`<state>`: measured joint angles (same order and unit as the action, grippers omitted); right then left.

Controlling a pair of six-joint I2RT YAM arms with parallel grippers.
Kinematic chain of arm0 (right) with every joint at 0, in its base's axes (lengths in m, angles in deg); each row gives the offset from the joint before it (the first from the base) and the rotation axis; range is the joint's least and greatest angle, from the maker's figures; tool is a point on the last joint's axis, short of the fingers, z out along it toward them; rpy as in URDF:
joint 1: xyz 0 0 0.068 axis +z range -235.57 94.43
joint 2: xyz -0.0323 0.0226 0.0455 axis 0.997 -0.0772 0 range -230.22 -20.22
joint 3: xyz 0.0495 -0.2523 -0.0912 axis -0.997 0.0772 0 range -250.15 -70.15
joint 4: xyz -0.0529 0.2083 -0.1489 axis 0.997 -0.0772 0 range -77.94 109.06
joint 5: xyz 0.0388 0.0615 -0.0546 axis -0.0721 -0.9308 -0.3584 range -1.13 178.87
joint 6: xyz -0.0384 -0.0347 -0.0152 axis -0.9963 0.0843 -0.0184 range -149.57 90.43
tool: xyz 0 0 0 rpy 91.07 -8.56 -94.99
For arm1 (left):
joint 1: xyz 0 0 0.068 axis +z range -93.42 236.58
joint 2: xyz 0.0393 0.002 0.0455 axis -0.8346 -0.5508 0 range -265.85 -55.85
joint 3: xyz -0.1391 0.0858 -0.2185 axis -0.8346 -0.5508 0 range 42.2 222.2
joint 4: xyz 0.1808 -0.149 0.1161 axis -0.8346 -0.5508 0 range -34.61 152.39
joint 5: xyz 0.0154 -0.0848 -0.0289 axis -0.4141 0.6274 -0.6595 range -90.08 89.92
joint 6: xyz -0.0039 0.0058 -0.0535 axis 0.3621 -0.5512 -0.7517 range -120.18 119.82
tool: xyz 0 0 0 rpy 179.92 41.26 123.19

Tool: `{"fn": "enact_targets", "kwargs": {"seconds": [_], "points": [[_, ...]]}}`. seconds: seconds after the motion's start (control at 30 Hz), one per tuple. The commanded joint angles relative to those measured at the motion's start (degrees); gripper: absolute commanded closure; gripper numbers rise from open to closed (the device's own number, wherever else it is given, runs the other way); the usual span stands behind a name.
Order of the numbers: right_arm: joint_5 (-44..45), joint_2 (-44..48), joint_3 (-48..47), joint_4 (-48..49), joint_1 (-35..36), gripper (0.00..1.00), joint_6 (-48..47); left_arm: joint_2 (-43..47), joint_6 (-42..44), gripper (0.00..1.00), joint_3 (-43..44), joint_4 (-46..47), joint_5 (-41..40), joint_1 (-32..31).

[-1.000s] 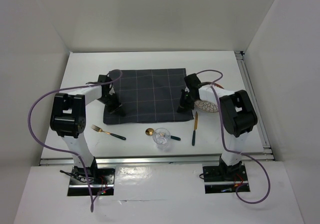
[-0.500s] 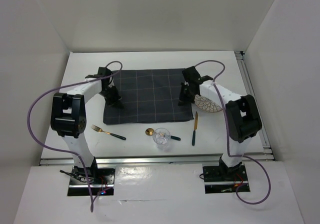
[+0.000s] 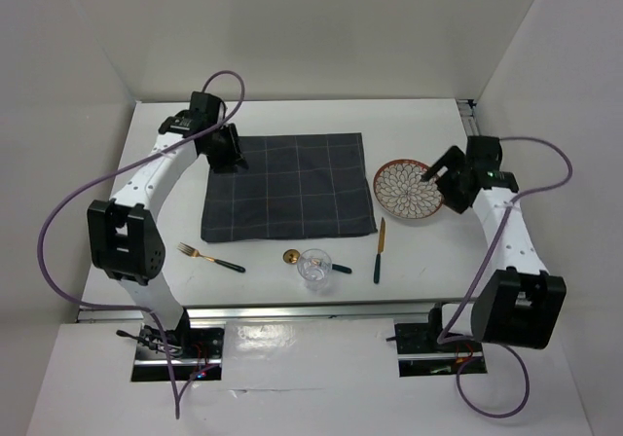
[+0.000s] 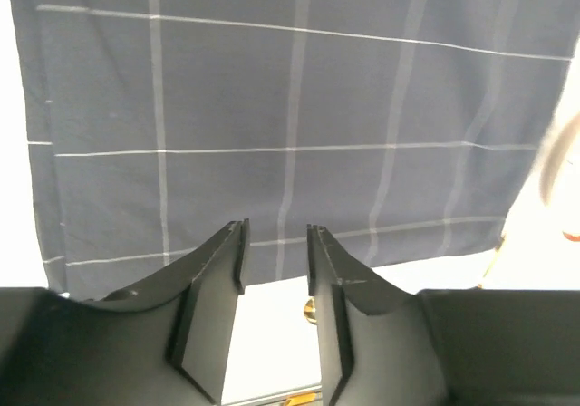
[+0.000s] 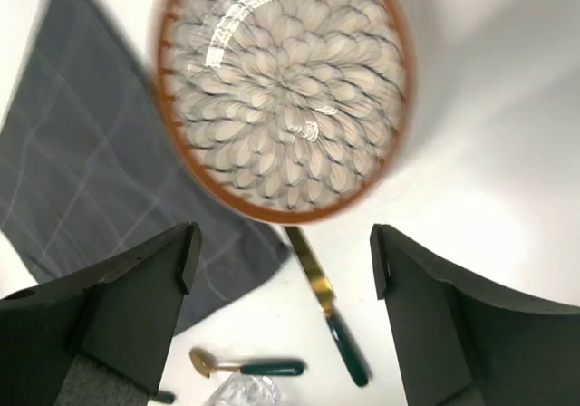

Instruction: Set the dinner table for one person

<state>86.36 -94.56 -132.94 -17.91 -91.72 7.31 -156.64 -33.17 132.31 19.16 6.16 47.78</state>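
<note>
The dinner table (image 3: 428,129) is a white top. A dark grey gridded cloth (image 3: 289,185) lies flat at its middle. A round plate (image 3: 407,189) with a petal pattern and orange rim sits just right of the cloth. My left gripper (image 3: 226,152) hovers at the cloth's far left corner. In the left wrist view it (image 4: 275,243) is open by a narrow gap, with nothing between its fingers and the cloth (image 4: 299,107) below. My right gripper (image 5: 284,247) stands wide open and empty, above the right side of the plate (image 5: 281,89).
Along the near side lie a gold fork (image 3: 209,257), a gold spoon (image 3: 316,263), a clear glass (image 3: 314,267) and a gold knife (image 3: 380,249), the cutlery with dark green handles. A metal rail (image 3: 492,193) runs down the table's right edge.
Both grippers have opened and left the cloth's side edges. The left arm moved back to the far left corner. The right arm swung out right, uncovering the plate.
</note>
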Motion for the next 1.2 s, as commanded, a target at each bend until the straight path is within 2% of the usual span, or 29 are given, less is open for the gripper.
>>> {"fn": "enact_targets", "kwargs": {"seconds": [0.0,0.03,0.07,0.1,0.2,0.33,0.47,0.7,0.73,0.83,0.87,0.97,1.1,1.17], "points": [[-8.28,2.1,7.04,0.74,-4.99,0.12,2.4,3.67,0.91,0.5,3.14,-0.99,-0.89,-1.83],[-9.53,2.71,10.28,2.07,-6.4,0.1,3.01,3.67,0.91,0.47,3.15,-0.99,-0.18,-1.84],[-10.84,2.72,11.62,3.3,-8.68,0.1,3.54,3.67,0.91,0.37,4.8,-0.99,-0.18,-3.14],[-12.77,2.02,12.68,5.31,-9.57,0.09,3.55,3.67,1.61,0.33,5.51,-1.51,-0.18,-3.16],[-12.79,-0.09,15.67,10.22,-9.58,0.06,4.07,4.28,2.14,0.17,7.45,-3.35,-2.45,-4.47],[-14.63,-4.66,18.22,16.91,-9.58,0.08,5.13,5.86,2.14,0.17,6.14,-2.75,-3.51,-4.47],[-15.43,-7.91,20.24,23.51,-9.58,0.21,7.06,6.57,2.14,0.17,5.52,-2.22,-3.52,-4.47],[-14.72,-12.14,20.77,27.92,-9.58,0.5,8.64,6.57,3.2,0.19,5.52,-3.01,-4.04,-4.47],[-14.72,-12.14,20.77,28.7,-9.58,0.59,8.64,6.57,3.2,0.2,5.52,-3.01,-4.04,-4.47],[-14.11,-11.52,20.77,28.71,-9.58,0.75,8.64,6.57,3.73,0.22,5.52,-3.01,-2.81,-4.47],[-14.11,-10.74,19.12,27.23,-9.58,0.86,8.64,6.57,3.73,0.22,5.52,-3.01,-2.81,-4.47],[-12.79,-8.1,15.86,23.62,-9.58,1.0,6.63,7.71,4.25,0.2,5.52,-3.01,-2.81,-4.47],[-11.56,-3.88,7.09,20.27,-9.58,1.0,4.69,9.12,4.25,0.2,5.52,-2.31,-8.86,-4.47],[-14.61,-3.17,4.44,20.27,-9.58,1.0,3.03,9.74,4.25,0.2,4.99,-2.31,-10.45,-4.47]]}}
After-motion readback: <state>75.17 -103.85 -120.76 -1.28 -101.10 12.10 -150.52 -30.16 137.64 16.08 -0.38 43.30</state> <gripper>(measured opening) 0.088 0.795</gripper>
